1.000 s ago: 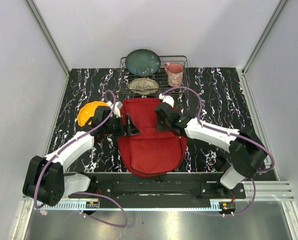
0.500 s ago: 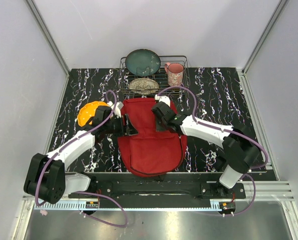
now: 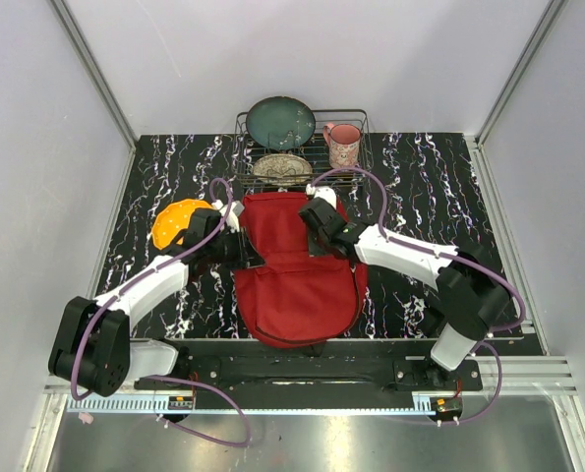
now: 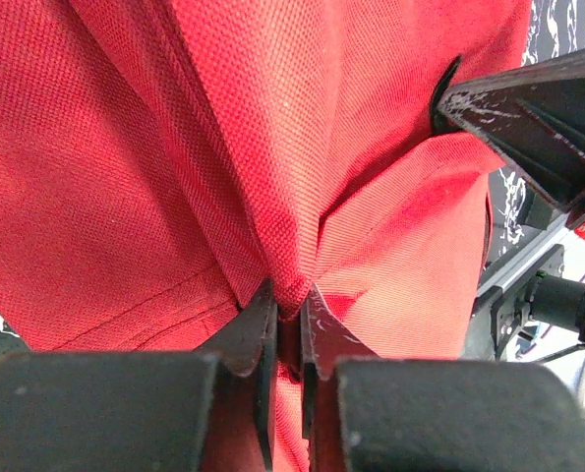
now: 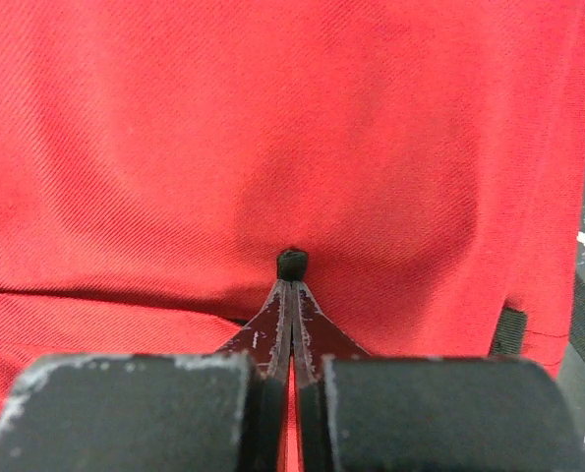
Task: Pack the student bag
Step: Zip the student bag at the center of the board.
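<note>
Two clamped tight, left claw (image 4: pixel 285 305) pinching student bag (image 3: pixel 297 285) fabric, right claw its black zipper pull

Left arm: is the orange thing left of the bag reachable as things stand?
Probably not yet. The left arm has its jaws shut on a fold of the student bag; once released, the orange thing lies right beside its wrist, unobstructed.

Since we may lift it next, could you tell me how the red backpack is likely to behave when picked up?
Probably floppy: the backpack puckers into folds where the left gripper pinches it. It lies fairly flat, so it is likely light, and would sag rather than hold shape.
</note>
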